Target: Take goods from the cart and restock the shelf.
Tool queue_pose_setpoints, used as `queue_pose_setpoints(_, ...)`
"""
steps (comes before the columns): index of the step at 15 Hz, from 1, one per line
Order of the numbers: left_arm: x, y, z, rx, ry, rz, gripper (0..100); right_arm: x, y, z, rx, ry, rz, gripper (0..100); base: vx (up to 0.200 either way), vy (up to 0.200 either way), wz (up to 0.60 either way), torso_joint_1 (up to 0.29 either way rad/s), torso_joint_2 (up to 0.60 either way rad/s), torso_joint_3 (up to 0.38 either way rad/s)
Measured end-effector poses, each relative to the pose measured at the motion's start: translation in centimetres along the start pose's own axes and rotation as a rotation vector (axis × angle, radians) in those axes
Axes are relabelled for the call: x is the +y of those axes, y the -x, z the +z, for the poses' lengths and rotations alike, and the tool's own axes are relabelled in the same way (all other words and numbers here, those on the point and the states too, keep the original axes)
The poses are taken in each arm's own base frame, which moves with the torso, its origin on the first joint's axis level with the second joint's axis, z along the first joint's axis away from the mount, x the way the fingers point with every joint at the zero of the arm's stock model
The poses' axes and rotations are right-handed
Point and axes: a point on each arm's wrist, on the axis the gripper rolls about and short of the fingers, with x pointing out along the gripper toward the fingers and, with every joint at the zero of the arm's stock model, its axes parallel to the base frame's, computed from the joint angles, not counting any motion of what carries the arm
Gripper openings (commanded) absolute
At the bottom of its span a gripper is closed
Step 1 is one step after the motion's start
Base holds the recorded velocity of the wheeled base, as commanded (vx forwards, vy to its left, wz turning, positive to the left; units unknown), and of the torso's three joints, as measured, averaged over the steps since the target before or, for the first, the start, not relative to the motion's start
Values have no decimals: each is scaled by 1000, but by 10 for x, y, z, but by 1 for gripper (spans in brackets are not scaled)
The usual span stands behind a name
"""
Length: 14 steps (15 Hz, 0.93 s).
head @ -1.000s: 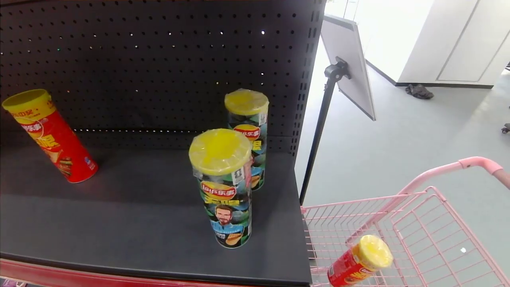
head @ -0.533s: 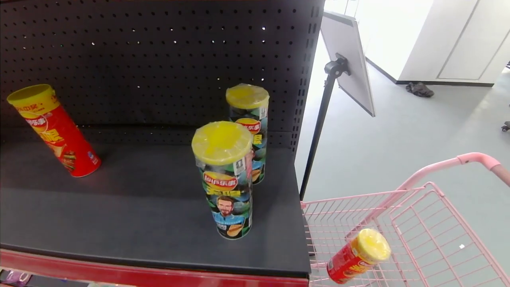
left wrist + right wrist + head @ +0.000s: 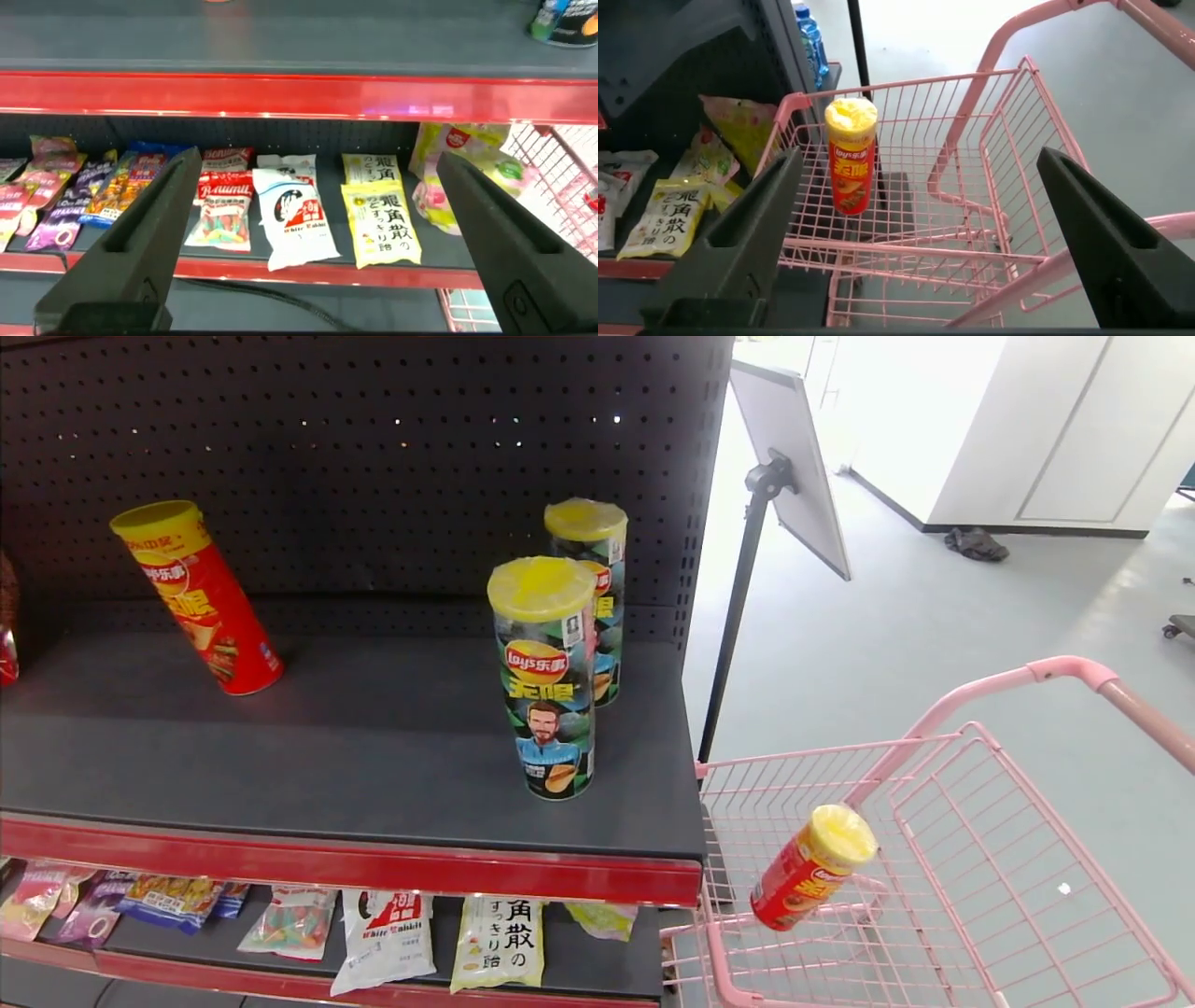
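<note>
On the dark shelf board (image 3: 373,747) a red chip can (image 3: 196,597) stands tilted at the back left. Two dark chip cans with yellow lids stand right of centre, one (image 3: 544,677) in front of the other (image 3: 586,588). A pink cart (image 3: 1064,667) is to the right of the shelf, with one red chip can (image 3: 812,868) upright inside. My right gripper (image 3: 920,154) is open above the cart (image 3: 990,84), and the red chip can (image 3: 851,154) lies ahead between its fingers, well apart from them. My left gripper (image 3: 318,157) is open, facing the lower shelf.
Below the red shelf edge (image 3: 280,93) lie several snack packets (image 3: 285,219), also seen from the head (image 3: 383,933). A white board on a black stand (image 3: 789,467) rises behind the cart. Open grey floor spreads to the right.
The head camera has drawn back, so the whole picture shifted and the lower shelf with packets came into sight. The cans and cart keep their places.
</note>
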Motion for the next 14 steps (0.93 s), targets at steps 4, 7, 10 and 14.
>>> queue_pose_setpoints(4, 0, 0, 0, 0, 0, 0, 100, 0, 0, 0, 0, -1, 0, 100, 0, 0, 0, -73, 169, 101)
queue_pose_setpoints(7, 0, 0, 0, 0, 0, 0, 100, 0, 0, 0, 0, -1, 0, 100, 0, 0, 0, -150, 357, 203)
queue_pose_setpoints(10, 0, 0, 0, 0, 0, 0, 100, 0, 0, 0, -1, -1, 0, 100, 0, 0, 0, -155, 378, 220)
queue_pose_setpoints(14, 0, 0, 0, 0, 0, 0, 100, 0, 0, 0, -1, -1, 0, 100, 0, 0, 0, -195, 481, 284)
